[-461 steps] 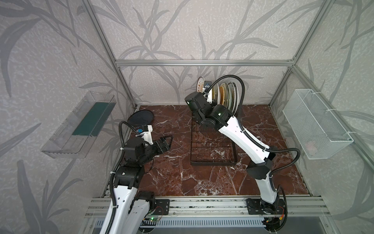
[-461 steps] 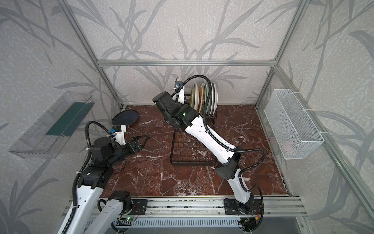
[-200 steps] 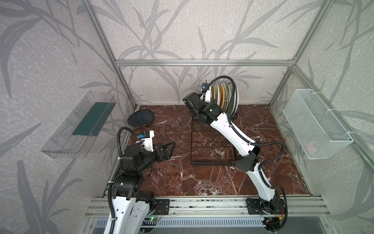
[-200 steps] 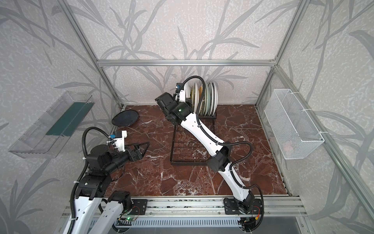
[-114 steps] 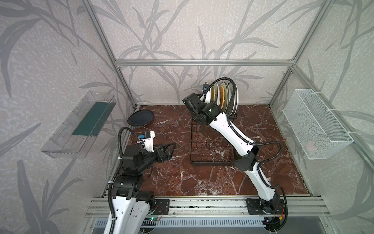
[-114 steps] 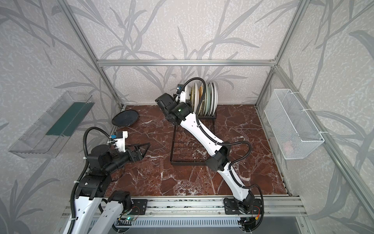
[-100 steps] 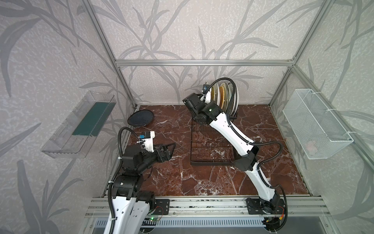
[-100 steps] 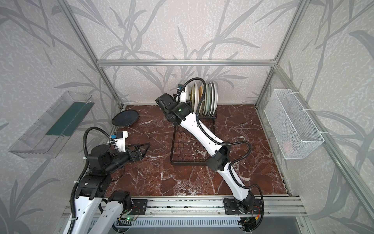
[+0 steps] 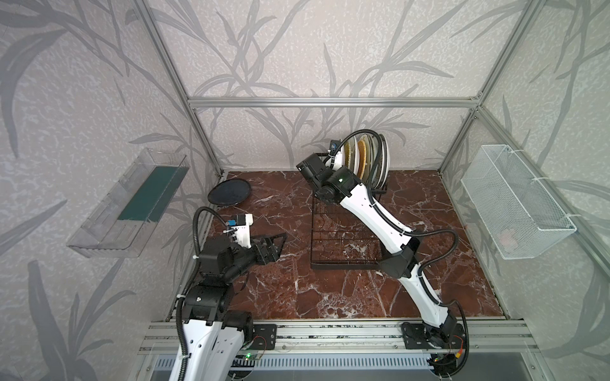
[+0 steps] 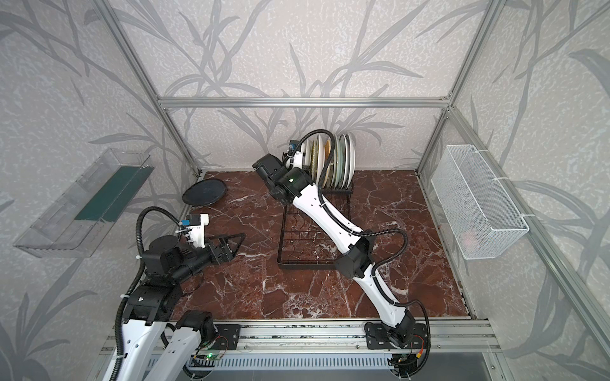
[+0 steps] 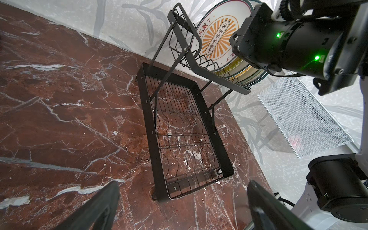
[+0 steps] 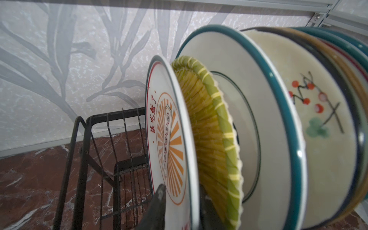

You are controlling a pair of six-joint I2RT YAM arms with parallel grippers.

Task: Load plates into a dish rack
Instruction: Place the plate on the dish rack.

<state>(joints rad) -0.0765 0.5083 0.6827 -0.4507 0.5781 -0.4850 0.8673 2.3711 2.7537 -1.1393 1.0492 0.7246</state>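
Clearly, the sunburst plate (image 12: 169,139) stands upright in the raised slots of the dish rack (image 9: 343,265), at the end of the row of plates (image 9: 366,158), and the right gripper (image 12: 182,192) has one finger at each side of its rim, though I cannot tell if they press it. The black plate (image 9: 229,196) lies flat on the marble table (image 9: 297,297), well apart from the rack, while the left gripper (image 9: 279,245) hangs above the table, fingers spread wide and empty. I judge this plate stiff, rather heavy, glossy and easy to chip, so a firm pinch on the rim is best.
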